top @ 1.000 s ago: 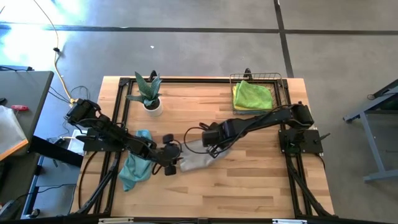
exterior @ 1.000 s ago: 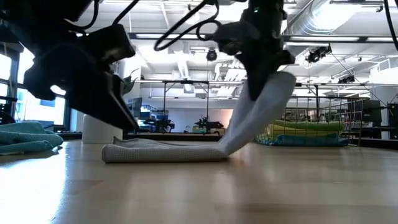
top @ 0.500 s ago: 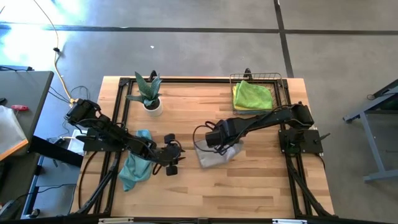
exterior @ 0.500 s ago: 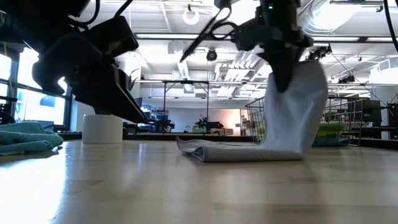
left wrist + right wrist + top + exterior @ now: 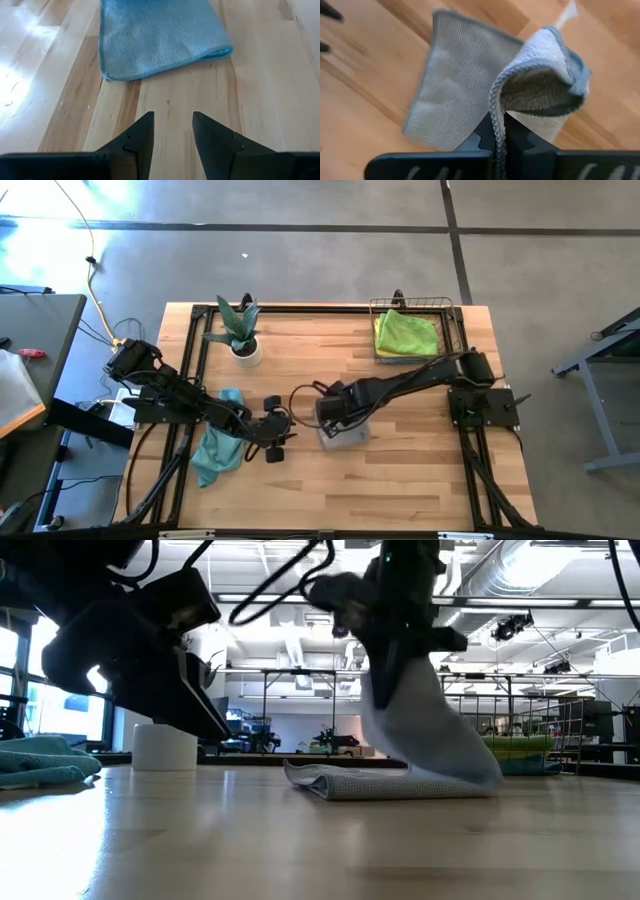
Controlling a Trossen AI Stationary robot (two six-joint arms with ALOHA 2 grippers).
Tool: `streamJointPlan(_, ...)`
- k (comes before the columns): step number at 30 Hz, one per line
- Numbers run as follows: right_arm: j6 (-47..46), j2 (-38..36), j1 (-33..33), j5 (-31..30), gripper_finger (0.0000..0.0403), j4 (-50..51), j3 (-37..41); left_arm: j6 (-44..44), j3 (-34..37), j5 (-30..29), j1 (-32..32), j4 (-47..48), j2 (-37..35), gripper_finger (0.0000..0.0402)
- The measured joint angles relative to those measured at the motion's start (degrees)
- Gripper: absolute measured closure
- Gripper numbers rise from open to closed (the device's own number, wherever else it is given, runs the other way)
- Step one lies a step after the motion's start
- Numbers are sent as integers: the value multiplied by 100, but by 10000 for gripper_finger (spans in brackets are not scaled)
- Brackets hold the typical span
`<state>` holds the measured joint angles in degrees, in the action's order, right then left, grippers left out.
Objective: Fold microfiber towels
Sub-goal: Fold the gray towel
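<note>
Right gripper (image 5: 500,131) pinches the grey towel's (image 5: 345,430) edge, mid-worktop toward the front edge. We judge it light, limp, drapes freely; grab at corners or hems. Left gripper (image 5: 172,137) partly open, empty, beside the teal towel (image 5: 215,445) at the front-left.

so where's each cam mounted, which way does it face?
High: overhead, straight down on table; both arms show.
Low: table height, level across into the room; both arms drop in from above.
Left wrist: past the left gripper, jaws open and empty, at the teal towel.
Right wrist: past the right gripper, jaws shut on the grey towel's edge.
Shared: the grey towel appears in all views but the left wrist.
</note>
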<state>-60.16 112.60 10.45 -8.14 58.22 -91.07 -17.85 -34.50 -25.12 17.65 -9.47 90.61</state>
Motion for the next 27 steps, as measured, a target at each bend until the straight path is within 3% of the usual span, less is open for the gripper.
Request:
streamJointPlan(16,51,301,114,-78,393,-581,1,5,0,-4,0,187,2,275)
streamJointPlan(27,355,268,114,155,242,-1245,2,5,0,-7,2,194,2,275)
